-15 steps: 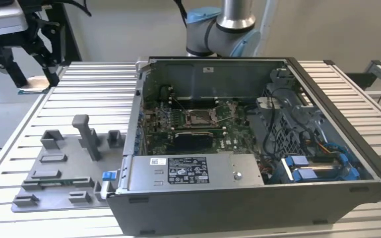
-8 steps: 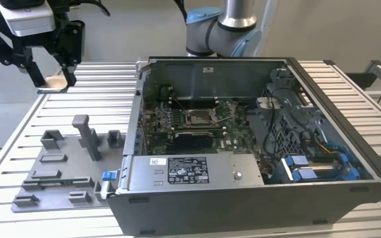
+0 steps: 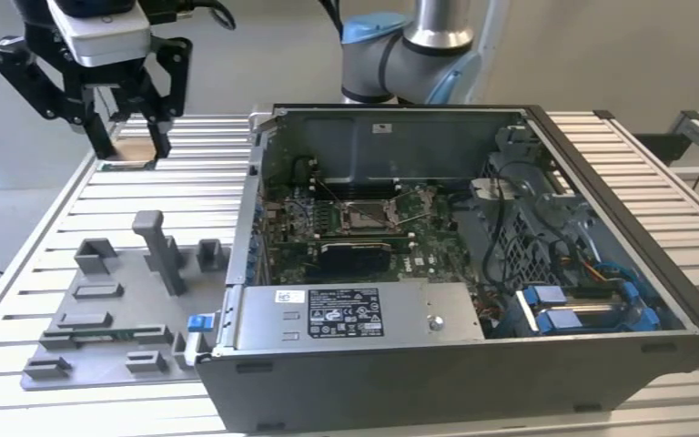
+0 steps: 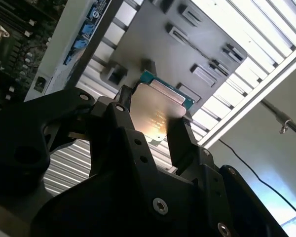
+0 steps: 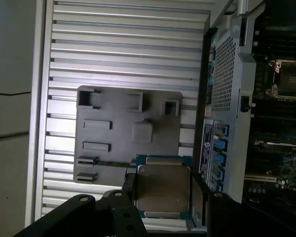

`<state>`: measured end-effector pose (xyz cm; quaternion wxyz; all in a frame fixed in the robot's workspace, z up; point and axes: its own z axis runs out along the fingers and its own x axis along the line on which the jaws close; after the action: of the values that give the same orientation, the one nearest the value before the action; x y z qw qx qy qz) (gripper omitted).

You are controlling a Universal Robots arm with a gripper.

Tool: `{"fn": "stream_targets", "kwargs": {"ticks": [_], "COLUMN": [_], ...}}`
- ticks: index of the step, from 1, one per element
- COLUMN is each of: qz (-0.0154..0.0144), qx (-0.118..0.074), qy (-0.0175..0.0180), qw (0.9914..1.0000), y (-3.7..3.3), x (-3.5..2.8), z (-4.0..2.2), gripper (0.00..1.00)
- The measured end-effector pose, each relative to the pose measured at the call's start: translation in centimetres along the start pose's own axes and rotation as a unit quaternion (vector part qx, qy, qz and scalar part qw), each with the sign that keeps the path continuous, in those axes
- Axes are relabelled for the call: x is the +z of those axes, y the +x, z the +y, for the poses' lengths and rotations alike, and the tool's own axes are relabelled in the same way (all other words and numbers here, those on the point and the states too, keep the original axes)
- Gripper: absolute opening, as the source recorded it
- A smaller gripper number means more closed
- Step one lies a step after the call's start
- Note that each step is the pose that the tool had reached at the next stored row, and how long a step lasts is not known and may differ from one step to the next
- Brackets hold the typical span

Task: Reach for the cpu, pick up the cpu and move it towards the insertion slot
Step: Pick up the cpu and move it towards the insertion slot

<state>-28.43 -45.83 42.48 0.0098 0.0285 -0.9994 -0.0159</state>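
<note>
Black pincer (image 5: 164, 196) grips the cpu (image 5: 163, 187) by two opposite edges, jaws partly closed.

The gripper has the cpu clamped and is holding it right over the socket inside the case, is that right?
Not quite. The gripper has the cpu clamped, but the exterior view shows it outside the computer case, above the slatted table; the insertion slot lies further to that view's right.

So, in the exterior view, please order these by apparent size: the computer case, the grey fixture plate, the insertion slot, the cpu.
1. computer case
2. grey fixture plate
3. insertion slot
4. cpu, held in the hand; it shows nearly edge-on, so slot versus cpu is unsure.
</note>
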Motion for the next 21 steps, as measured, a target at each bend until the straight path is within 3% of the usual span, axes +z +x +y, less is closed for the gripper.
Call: {"fn": "stream_targets", "kwargs": {"ticks": [21], "qz": [0.0034], "qx": [0.0], "qy": [-0.0002], "qw": [0.99999], "y": [-6.83], "x": [-0.14], "z": [-0.39], "gripper": [0.0]}}
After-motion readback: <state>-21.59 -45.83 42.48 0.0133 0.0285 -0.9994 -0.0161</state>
